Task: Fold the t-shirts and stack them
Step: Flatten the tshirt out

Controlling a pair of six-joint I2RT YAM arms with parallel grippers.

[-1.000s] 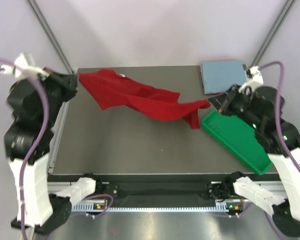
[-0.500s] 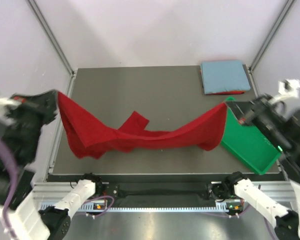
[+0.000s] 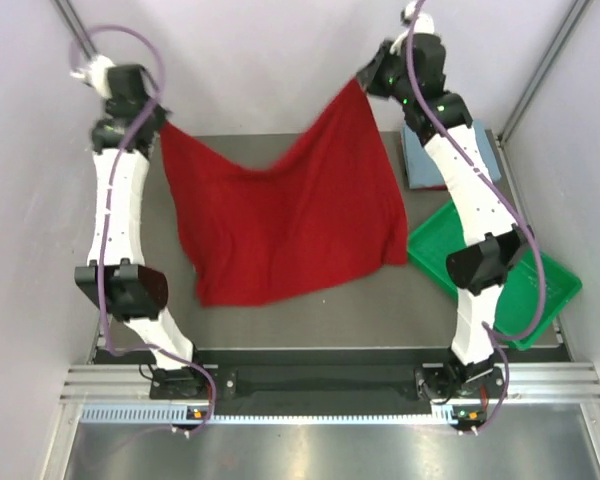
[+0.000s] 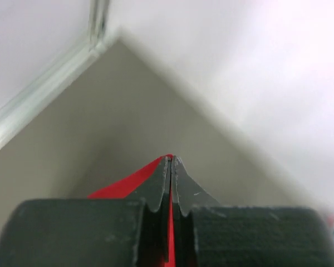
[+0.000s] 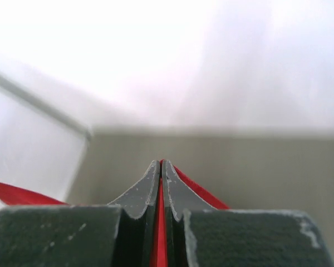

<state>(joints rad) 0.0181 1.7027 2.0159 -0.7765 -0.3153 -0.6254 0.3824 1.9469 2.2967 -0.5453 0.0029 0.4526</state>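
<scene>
Held-up red t-shirt point(image 3: 290, 230) is covering most of the table point(image 3: 380, 312) in top view, right arm point(image 3: 460, 170) is blocking pt of light blue t-shirt point(image 3: 488, 158) & green tray point(image 3: 542, 290), wrist-view bkgds are blurring out.

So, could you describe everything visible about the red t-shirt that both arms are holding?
The red t-shirt is plain dark red soft cloth. It hangs spread out like a sheet above the table, its top edge sagging in the middle. The left end effector pinches one upper corner, the right end effector the other; both wrist views show jaws shut on red cloth. Whether its lower edge touches the table is unclear.
</scene>
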